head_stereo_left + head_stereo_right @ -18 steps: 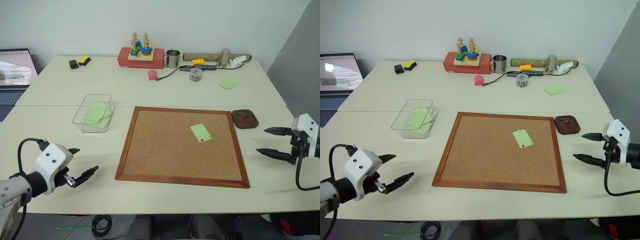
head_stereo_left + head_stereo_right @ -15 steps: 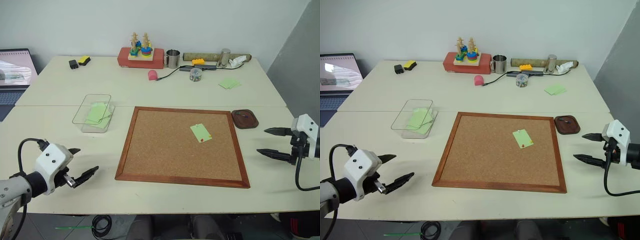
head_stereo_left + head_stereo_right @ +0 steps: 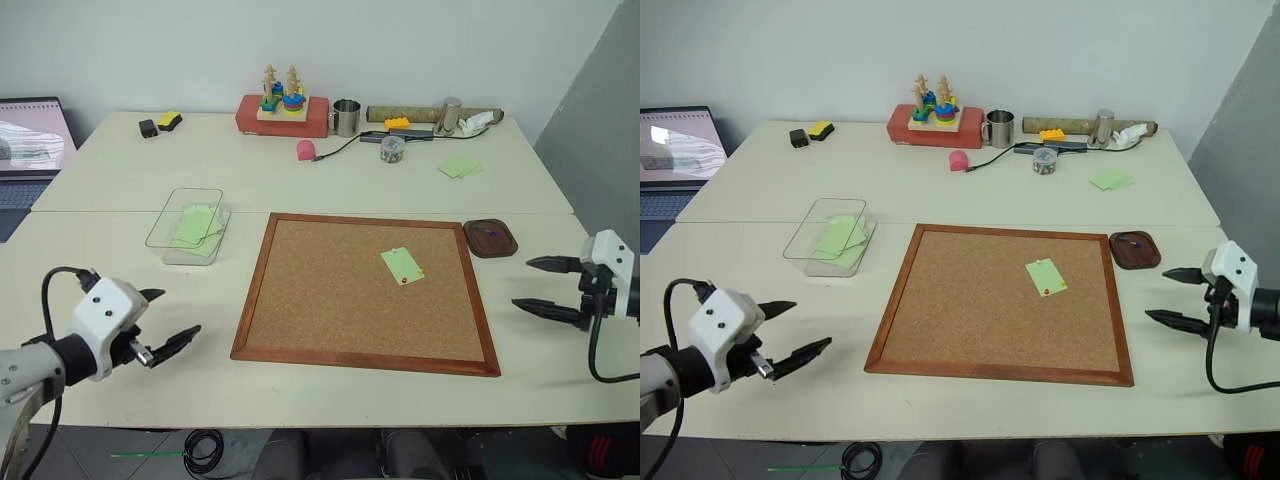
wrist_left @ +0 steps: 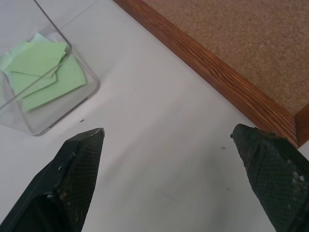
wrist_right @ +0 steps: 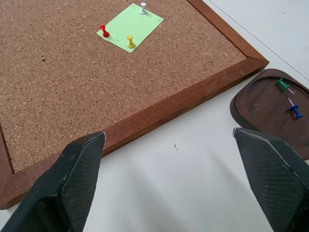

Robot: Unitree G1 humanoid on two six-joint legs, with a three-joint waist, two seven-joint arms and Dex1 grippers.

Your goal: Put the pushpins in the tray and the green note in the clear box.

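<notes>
Both claws, left and right, gape empty over the pale worktop; the thin light green paper note lies pinned on the wood-framed cork board.

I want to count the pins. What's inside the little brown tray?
The tray holds two loose pushpins, a green one and a blue one. One end of the tray is hidden behind the right gripper's fingertip, so more could be there.
</notes>
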